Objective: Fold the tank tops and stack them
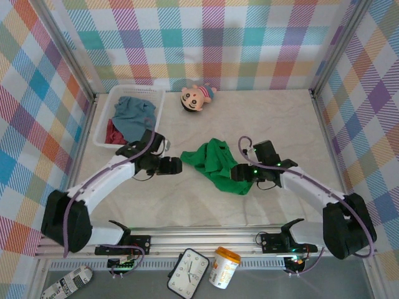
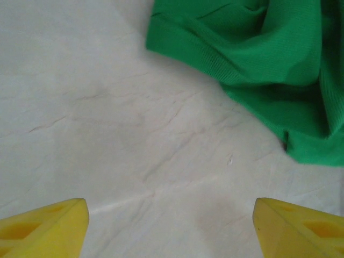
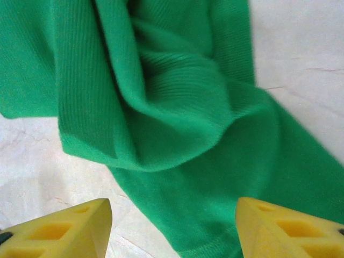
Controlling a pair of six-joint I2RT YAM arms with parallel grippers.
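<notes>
At the left, a soft blue-grey tank top (image 1: 133, 111) and a dark red tank top (image 1: 114, 133) are kept in the white plastic mesh basket (image 1: 156, 93). The left tool (image 2: 169, 204) is held spread wide over the bare pale desk (image 1: 280, 124), with nothing in it. A crumpled bright green tank top (image 1: 215, 159) is laid mid-desk. The right tool (image 3: 172, 201) is spread above it, with nothing pinched. Flattening seems to be in hand. Next, the edges must be grabbed.

hidden: dark red cloth tank top (image 1: 113, 134) mostly under dusty blue-grey cloth top (image 1: 133, 112) | cut off: bright green cloth top (image 3: 177, 123) by right wrist view's edges | cut off: black-framed white clock (image 1: 189, 273) at top view's bottom edge
</notes>
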